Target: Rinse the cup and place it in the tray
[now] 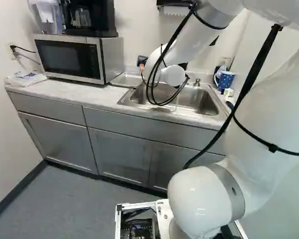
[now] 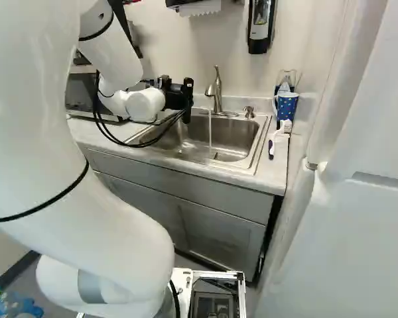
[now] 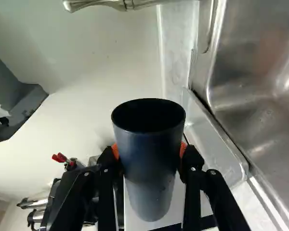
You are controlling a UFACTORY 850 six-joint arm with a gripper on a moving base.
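No readable text, labels, brands, numbers or signs on anything in the three views.

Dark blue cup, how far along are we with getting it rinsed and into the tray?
Done: the silver metal faucet is running, a thin stream falling into the steel sink. In hand: the tapered dark blue cup, gripped by the black tool clear of that stream; whether it's rinsed, I can't tell. Left: setting it in the shallow grey tray beside the sink, after rinsing if needed.
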